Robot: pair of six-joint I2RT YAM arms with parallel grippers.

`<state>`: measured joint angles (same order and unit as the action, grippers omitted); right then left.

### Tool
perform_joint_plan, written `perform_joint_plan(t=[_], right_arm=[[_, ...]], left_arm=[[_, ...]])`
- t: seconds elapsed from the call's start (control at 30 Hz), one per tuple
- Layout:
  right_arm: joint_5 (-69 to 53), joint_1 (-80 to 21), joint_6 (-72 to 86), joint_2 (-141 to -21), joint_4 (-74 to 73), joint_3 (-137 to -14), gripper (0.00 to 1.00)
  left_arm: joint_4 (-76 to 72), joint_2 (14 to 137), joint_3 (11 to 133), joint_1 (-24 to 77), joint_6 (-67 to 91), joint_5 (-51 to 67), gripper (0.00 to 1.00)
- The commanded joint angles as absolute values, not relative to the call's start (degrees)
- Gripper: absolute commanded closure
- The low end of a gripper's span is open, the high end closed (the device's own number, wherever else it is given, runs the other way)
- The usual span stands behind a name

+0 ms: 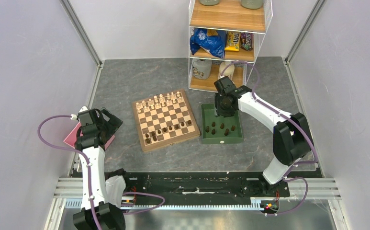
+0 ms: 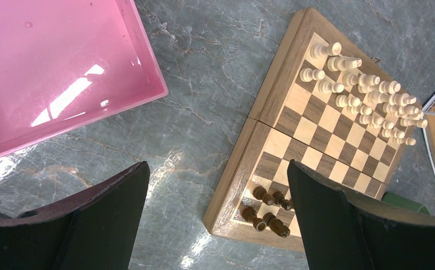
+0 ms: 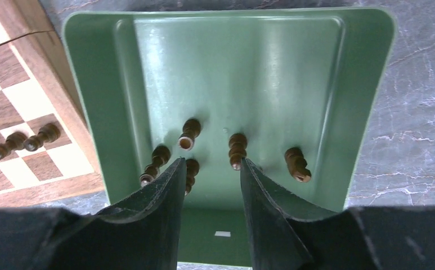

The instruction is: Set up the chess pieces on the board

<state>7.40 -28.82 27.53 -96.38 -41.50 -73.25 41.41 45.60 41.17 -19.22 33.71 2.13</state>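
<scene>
The board (image 1: 142, 138) lies mid-table, pale cream chessmen (image 1: 161, 100) along its far rows. Several dark-brown chess pieces (image 1: 168, 129) stand on its near rows; some show in the left wrist view (image 2: 268, 205). Several more dark pieces (image 1: 219, 128) are in the dark-green tray (image 1: 235, 139) to the board's right; in the right wrist view they stand upright (image 3: 237, 149). My right gripper (image 3: 210, 166) hangs open and empty over the tray's far end (image 1: 219, 114), pieces just beyond its fingertips. My left gripper (image 2: 218, 174) is wide open and empty, left of the board (image 1: 110, 122).
A pink tray (image 2: 52, 73) sits at the left table edge under my left arm (image 1: 72, 136). A wire-and-wood shelf rack (image 1: 228, 43) with snack bags stands behind the green tray. The board's corner (image 3: 12, 112) lies next to the tray's left wall (image 3: 77, 84).
</scene>
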Motion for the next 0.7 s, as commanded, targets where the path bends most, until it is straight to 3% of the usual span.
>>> perform_joint_plan(t=[0.0,0.23,0.47,0.67], right_arm=[[6.9,-26.8,28.5,-94.6,-40.4,-71.9,0.53],[-1.2,-27.3,26.1,-92.8,-38.4,-71.4,0.56],[9.4,-27.8,27.1,-91.5,-42.2,-71.6,0.53],[11.7,-27.6,28.6,-87.0,-44.1,-68.3,0.52]], left_arm=[[39.4,45.7,41.9,-19.6,33.7,3.4,0.01],[39.3,45.9,41.9,-19.9,33.7,3.7,0.01],[39.4,46.1,41.9,-20.0,33.7,3.7,0.01],[39.4,47.0,42.0,-20.0,33.4,3.9,0.01]])
